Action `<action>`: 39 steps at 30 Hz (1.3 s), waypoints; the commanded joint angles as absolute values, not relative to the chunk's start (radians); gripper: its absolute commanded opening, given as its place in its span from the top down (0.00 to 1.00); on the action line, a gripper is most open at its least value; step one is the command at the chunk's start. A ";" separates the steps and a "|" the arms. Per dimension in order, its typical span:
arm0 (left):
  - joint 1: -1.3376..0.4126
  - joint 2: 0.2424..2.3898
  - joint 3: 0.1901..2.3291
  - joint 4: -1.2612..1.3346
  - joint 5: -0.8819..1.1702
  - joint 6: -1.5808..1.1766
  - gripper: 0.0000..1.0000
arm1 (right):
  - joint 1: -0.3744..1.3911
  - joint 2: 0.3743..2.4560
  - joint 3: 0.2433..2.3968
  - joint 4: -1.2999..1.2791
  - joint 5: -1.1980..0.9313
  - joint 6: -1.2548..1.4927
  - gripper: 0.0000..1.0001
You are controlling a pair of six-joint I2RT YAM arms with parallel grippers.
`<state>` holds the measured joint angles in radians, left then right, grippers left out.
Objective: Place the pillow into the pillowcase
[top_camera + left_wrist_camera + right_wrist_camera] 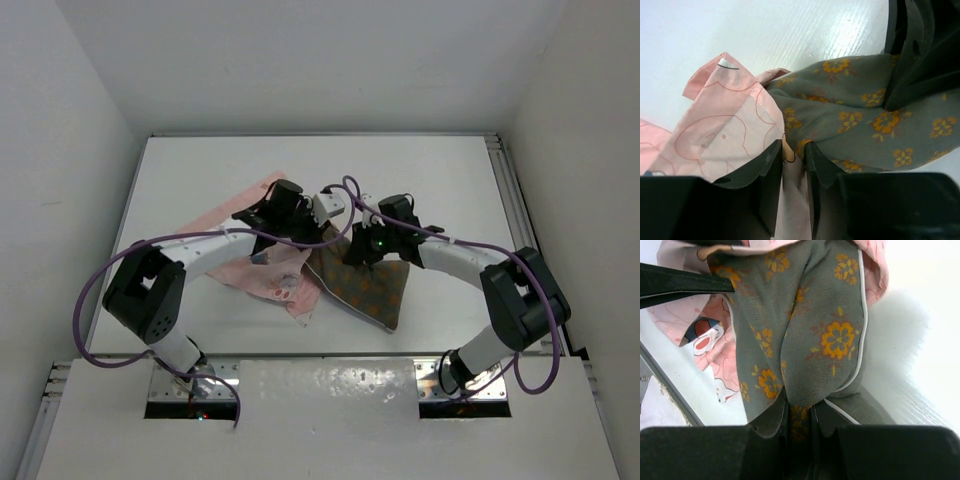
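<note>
Pillow (805,325) end sits clamped in the right hand (799,412); left hand (796,152) pinches the pink pillowcase (725,130) edge beside it.

No legible words, brands, numbers or signs anywhere, only a small white tag (728,63) at the pillowcase (725,135) edge, toward ten o'clock in the left wrist view, too small to read.
</note>
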<state>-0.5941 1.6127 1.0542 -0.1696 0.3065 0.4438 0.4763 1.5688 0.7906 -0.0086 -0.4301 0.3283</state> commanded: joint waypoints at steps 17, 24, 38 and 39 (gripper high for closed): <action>-0.583 1.536 0.991 -0.032 0.258 0.511 1.00 | 0.514 1.517 0.785 -0.041 -0.425 0.351 1.00; -0.581 1.526 0.993 -0.044 0.321 0.497 1.00 | 0.514 1.506 0.781 -0.040 -0.414 0.348 1.00; -0.607 1.558 0.940 -0.066 0.189 0.587 0.67 | 0.514 1.479 0.756 -0.028 -0.396 0.351 1.00; -0.607 1.563 0.939 -0.057 0.177 0.594 0.68 | 0.514 1.477 0.753 -0.029 -0.396 0.351 1.00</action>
